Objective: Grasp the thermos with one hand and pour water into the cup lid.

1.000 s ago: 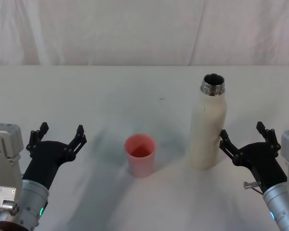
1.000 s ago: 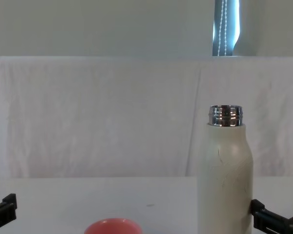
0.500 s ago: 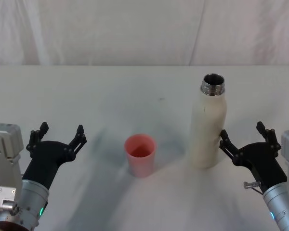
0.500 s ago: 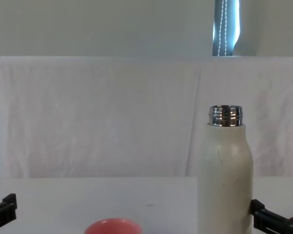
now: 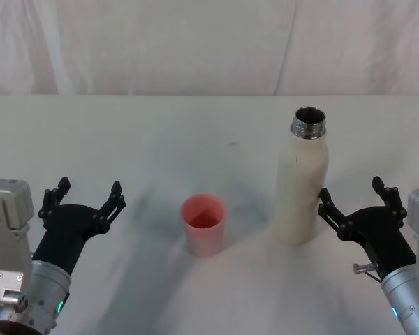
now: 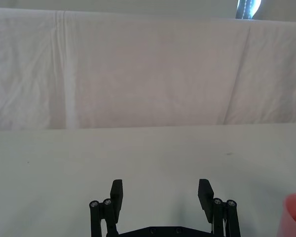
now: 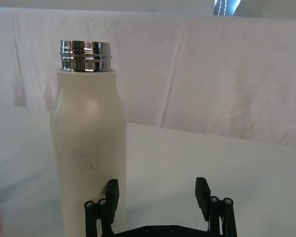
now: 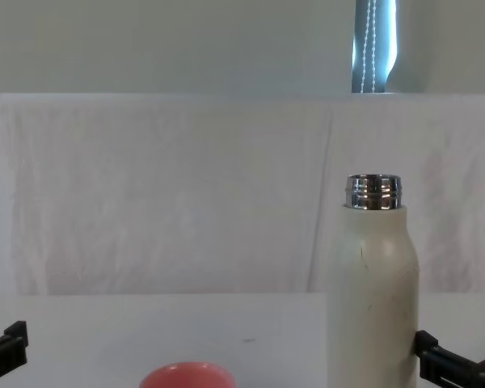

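The thermos (image 5: 302, 183) stands upright on the desk at 3 o'clock of the cup lid (image 5: 203, 223). Right gripper (image 5: 356, 202), jaws spread, waits beside it. Grip mid-body (smooth, rigid, probably heavy).

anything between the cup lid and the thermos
Nothing: in the head view, bare white table separates the cup lid from the thermos, which stands upright to its right.

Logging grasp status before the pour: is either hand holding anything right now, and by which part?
Nothing is held. The right hand is open beside the thermos; the left hand is open, apart from the cup lid.
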